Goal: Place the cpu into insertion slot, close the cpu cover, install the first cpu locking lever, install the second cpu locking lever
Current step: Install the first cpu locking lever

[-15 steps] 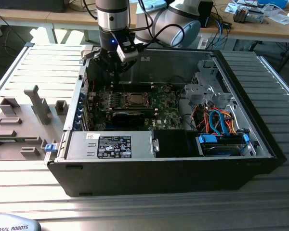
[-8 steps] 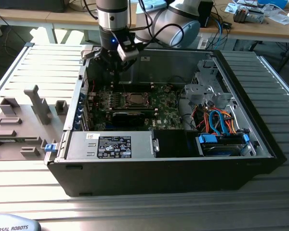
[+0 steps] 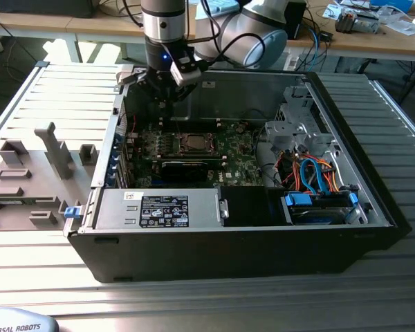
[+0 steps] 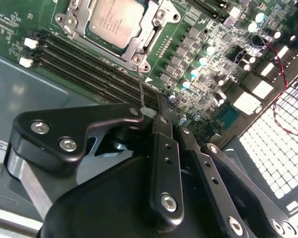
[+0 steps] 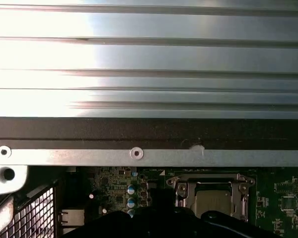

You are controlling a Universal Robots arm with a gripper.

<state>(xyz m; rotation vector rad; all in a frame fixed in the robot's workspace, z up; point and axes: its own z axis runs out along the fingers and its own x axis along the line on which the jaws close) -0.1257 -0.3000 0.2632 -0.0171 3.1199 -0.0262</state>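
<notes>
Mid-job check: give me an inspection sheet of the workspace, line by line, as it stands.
Surface: ribbed metal table carrying an open computer case.
Job's things: cpu seated in the insertion slot; cpu cover down around it; a thin locking lever standing up at the gripper's tips.
Clutter: grey fixture blocks on the exterior view's left.
Grippers: gripper closed on nothing, at the lever's end.
Cables: orange and blue bundle inside the case.
Surroundings: wooden benches behind.
</notes>
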